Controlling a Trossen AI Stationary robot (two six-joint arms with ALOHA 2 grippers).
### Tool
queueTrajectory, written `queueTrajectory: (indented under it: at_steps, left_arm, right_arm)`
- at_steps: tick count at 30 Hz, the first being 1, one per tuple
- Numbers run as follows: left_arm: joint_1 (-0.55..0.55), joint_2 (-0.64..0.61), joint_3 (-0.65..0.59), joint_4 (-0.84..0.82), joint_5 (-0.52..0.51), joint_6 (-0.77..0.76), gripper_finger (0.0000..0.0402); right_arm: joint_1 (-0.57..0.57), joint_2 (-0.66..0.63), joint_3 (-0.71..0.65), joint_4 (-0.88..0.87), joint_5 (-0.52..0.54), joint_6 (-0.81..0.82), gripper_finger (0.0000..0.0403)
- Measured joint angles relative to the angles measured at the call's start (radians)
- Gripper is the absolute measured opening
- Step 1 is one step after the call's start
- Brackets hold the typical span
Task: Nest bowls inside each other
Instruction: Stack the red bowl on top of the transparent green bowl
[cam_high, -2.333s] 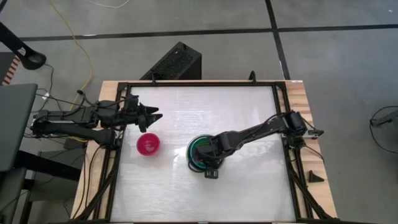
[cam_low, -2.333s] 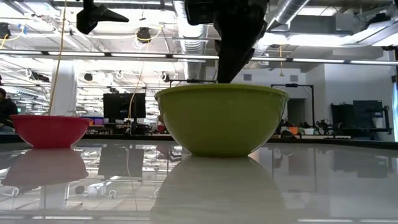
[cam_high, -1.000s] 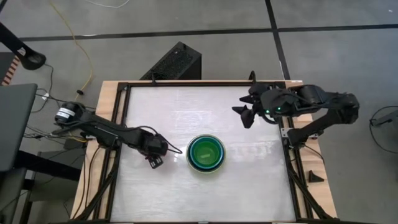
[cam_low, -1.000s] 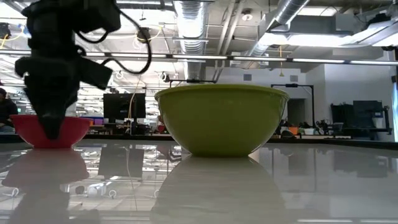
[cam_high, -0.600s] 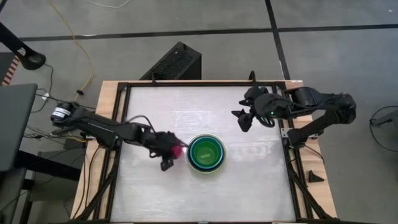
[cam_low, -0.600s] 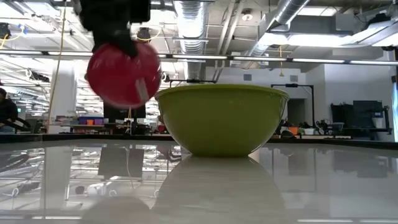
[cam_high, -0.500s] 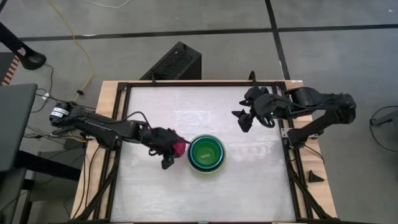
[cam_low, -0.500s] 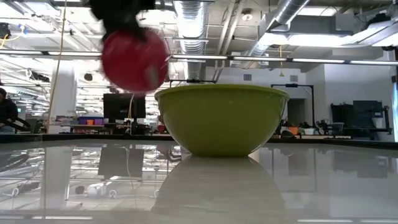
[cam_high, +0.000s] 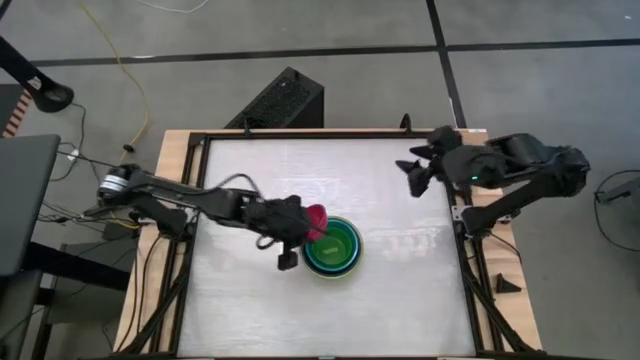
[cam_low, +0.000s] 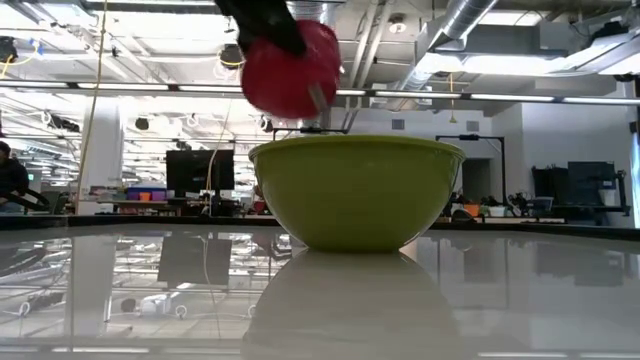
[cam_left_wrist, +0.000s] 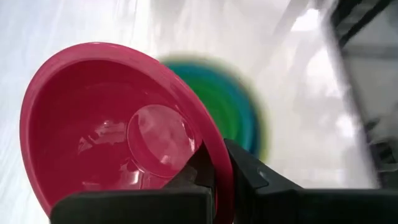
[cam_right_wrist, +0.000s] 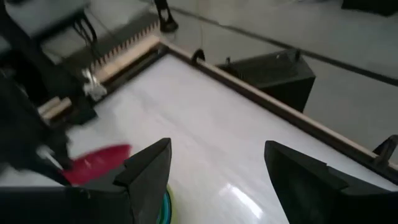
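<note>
A stack of nested bowls (cam_high: 333, 247) sits at the table's middle: the olive-green one (cam_low: 355, 192) outermost, blue and teal rings and a bright green bowl inside (cam_left_wrist: 233, 115). The small magenta-pink bowl (cam_high: 316, 220) hangs tilted over the stack's left rim, held by my left gripper (cam_high: 302, 229), which is shut on it. In the low view the pink bowl (cam_low: 290, 67) is well above the olive rim. My right gripper (cam_high: 412, 172) stands open, high over the table's far right, holding nothing. My left gripper pinches the pink bowl's rim (cam_left_wrist: 214, 158) between its two fingers, one finger inside the bowl and one outside. The fingers come slanting down from the table's left. The bowl is lifted clear and tilted, its opening facing back toward the gripper.
A black frame (cam_high: 200, 200) runs round the white tabletop (cam_high: 400, 300). A dark box (cam_high: 280, 100) stands on the floor beyond the far edge. Bare tabletop lies on every side of the stack.
My left gripper has shut on the pink bowl's rim, lifted it off the table at the left and carried it up and rightward to the stack's left rim, tipping it on the way. My right gripper has risen high and drawn well back from over the stack toward the table's right edge.
</note>
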Motion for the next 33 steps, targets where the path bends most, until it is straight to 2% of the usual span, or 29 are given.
queueTrajectory:
  at_steps: [9,12,19,24,28,33]
  left_arm:
    - [-0.009,0.291,0.237,-0.194,-0.024,0.134,0.0000]
    - [-0.018,0.351,0.306,-0.198,-0.045,0.141,0.0000]
    - [-0.048,0.474,0.398,-0.211,-0.071,0.137,0.0000]
    - [-0.058,0.540,0.420,-0.238,-0.102,0.055,0.0005]
    - [-0.046,0.544,0.418,-0.253,-0.120,0.013,0.0038]
    - [-0.015,0.531,0.419,-0.222,-0.071,-0.014,0.0119]
  right_arm:
    - [0.080,-0.095,0.000,-0.020,0.086,0.076,0.0292]
    - [0.102,-0.102,0.000,-0.053,0.090,0.105,0.0292]
    - [0.143,-0.102,-0.002,-0.124,0.092,0.176,0.0292]
    - [0.162,-0.103,-0.023,-0.124,0.094,0.201,0.0292]
    - [0.182,-0.105,-0.046,-0.127,0.094,0.227,0.0292]
    - [0.215,-0.109,-0.069,-0.128,0.093,0.258,0.0292]
